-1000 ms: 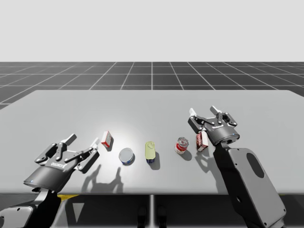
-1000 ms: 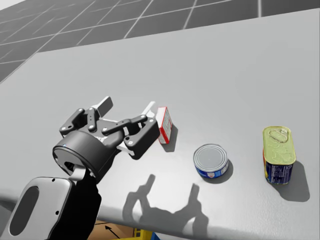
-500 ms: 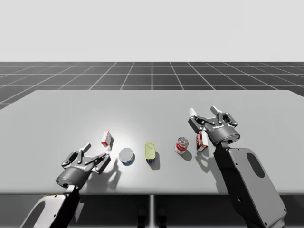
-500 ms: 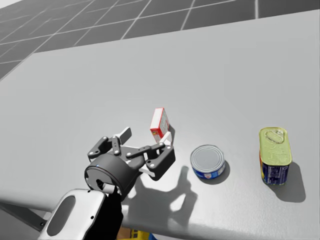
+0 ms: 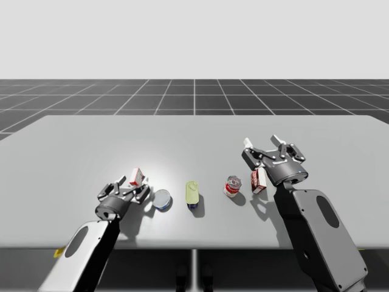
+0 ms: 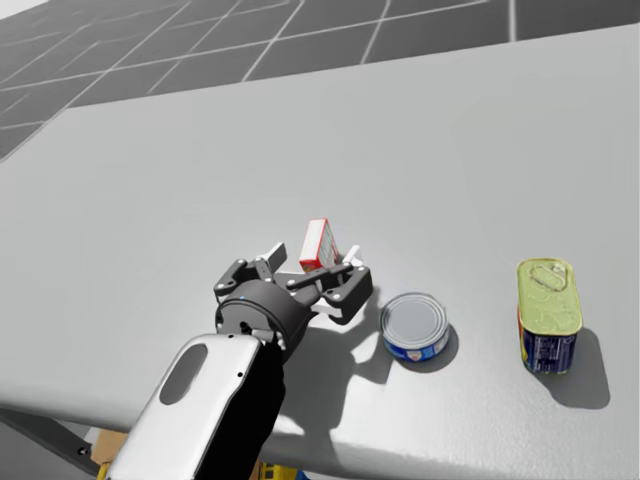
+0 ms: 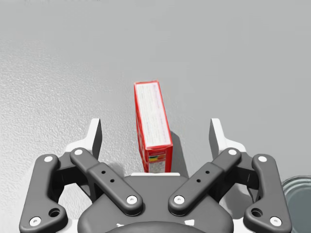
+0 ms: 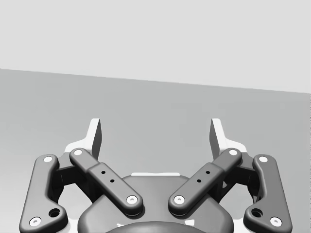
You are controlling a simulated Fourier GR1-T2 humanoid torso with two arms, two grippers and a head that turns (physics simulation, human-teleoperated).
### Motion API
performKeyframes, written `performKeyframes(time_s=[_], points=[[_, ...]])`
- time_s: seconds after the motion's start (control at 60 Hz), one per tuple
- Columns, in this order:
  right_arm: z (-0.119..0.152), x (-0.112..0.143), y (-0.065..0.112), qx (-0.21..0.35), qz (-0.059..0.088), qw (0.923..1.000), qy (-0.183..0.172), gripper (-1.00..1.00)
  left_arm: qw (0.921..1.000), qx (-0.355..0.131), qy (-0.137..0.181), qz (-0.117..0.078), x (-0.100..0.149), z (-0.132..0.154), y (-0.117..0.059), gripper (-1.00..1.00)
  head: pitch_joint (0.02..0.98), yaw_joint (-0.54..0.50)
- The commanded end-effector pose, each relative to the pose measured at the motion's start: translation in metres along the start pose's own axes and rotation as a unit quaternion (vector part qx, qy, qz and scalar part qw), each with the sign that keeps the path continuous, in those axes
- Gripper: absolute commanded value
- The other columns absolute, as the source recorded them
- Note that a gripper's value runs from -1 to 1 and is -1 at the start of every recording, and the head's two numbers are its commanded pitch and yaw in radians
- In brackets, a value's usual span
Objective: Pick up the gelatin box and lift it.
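box: small red-and-white carton (image 7: pixel 153 116), lower left of centre in the high view (image 5: pixel 137 176); stands on its narrow edge on the table (image 5: pixel 194 134), round tin (image 5: pixel 161 199) just to its right.
left gripper: (image 7: pixel 155 133) fingers spread wide, one on each side of the box, a gap on both sides, touching neither. The box's near end is close to the palm. Head view agrees (image 6: pixel 312 255), box (image 6: pixel 318 243) poking up between the fingertips.
right gripper: (image 5: pixel 261 146) right of centre in the high view, wide open, nothing between the fingers (image 8: pixel 155 136). Second box (image 5: pixel 259 180) just below it in the frame, red can (image 5: pixel 233 185) beside that.
step: looks like straddle done, squeeze not yet made, lift not begun.
handling: probably light, stiff cardboard. Thin walls may dent if clamped hard. Smooth faces may slip. Tall and thin, so likely to tip if one finger lands first.
hold: the two broad flat faces, about mid-height, fingers square to them.
risk: tin (image 6: pixel 417 325) sits near the outer finger and could get nudged.
rest: yellow-green can (image 5: pixel 192 193) mid frame, well apart from the box.
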Motion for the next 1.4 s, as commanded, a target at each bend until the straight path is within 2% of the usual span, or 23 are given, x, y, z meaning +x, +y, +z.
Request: performKeyframes(time_s=[0.017, 0.033, 0.05, 0.067, 0.083, 0.1, 0.117, 0.15, 0.183, 0.233, 0.3, 0.5, 0.633, 0.783, 1.017, 1.25, 1.4], points=[[0.000, 0.001, -0.001, -0.003, 0.002, 1.0000, -0.003, -1.00, 0.9999, 0.010, 0.003, -0.004, -0.004, -0.008, 0.001, -0.80, 0.790, 0.39], [0.000, 0.001, -0.001, -0.003, 0.002, 1.0000, -0.003, -1.00, 0.9999, 0.010, 0.003, -0.004, -0.004, -0.008, 0.001, -0.80, 0.790, 0.39], [0.000, 0.001, -0.001, -0.003, 0.003, 1.0000, -0.003, -1.00, 0.9999, 0.014, 0.007, -0.004, -0.005, -0.009, 0.002, -0.18, 0.786, 0.39], [0.000, 0.001, -0.001, -0.003, 0.003, 1.0000, -0.003, -1.00, 0.9999, 0.013, 0.008, -0.003, -0.006, -0.009, 0.002, 0.69, 0.784, 0.39], [0.000, 0.001, -0.001, -0.003, 0.003, 1.0000, -0.003, -1.00, 0.9999, 0.011, 0.009, -0.002, -0.006, -0.009, 0.002, 0.69, 0.783, 0.39], [0.000, 0.001, -0.001, -0.003, 0.003, 1.0000, -0.003, -1.00, 0.9999, 0.009, 0.010, -0.001, -0.007, -0.009, 0.002, 0.83, 0.782, 0.39], [0.000, 0.001, -0.002, -0.004, 0.004, 1.0000, -0.004, -1.00, 0.9998, 0.010, 0.012, -0.009, -0.008, -0.009, 0.001, 0.99, 0.775, 0.38], [0.000, 0.002, -0.002, -0.004, 0.004, 1.0000, -0.005, -1.00, 0.9998, 0.011, 0.012, -0.015, -0.009, -0.008, 0.001, 1.00, 0.768, 0.38], [0.000, 0.003, -0.003, -0.008, 0.002, 0.9999, -0.009, -1.00, 0.9998, 0.009, 0.013, -0.011, -0.009, -0.008, 0.000, 1.00, 0.759, 0.38], [0.000, 0.005, -0.005, -0.014, 0.001, 0.9998, -0.014, -1.00, 0.9997, 0.008, 0.013, -0.019, -0.011, -0.008, -0.001, 1.00, 0.725, 0.38], [0.000, 0.005, -0.007, -0.016, 0.000, 0.9997, -0.016, -1.00, 0.9997, 0.006, 0.014, -0.018, -0.011, -0.008, -0.001, 1.00, 0.674, 0.38], [0.001, 0.005, -0.007, -0.018, 0.000, 0.9997, -0.014, -1.00, 0.9996, 0.003, 0.018, -0.023, -0.014, -0.009, -0.003, 1.00, 0.480, 0.38], [0.002, 0.005, -0.008, -0.020, -0.002, 0.9997, -0.014, -1.00, 0.9995, 0.001, 0.020, -0.025, -0.016, -0.009, -0.005, 1.00, 0.416, 0.39], [0.001, 0.004, -0.008, -0.021, -0.004, 0.9997, -0.013, -1.00, 0.9995, -0.003, 0.016, -0.028, -0.013, -0.007, -0.009, 1.00, 0.403, 0.39], [-0.001, 0.003, -0.009, -0.022, -0.002, 0.9997, -0.011, -1.00, 0.9988, -0.010, -0.010, -0.048, 0.015, 0.009, -0.009, 1.00, 0.405, 0.40], [-0.002, 0.003, -0.009, -0.022, -0.002, 0.9997, -0.011, -1.00, 0.9958, -0.026, -0.043, -0.077, 0.061, 0.031, -0.007, 1.00, 0.401, 0.40], [-0.002, 0.001, -0.007, -0.019, 0.002, 0.9998, -0.010, -1.00, 0.9941, -0.028, -0.066, -0.081, 0.093, 0.042, -0.005, 1.00, 0.398, 0.40]])
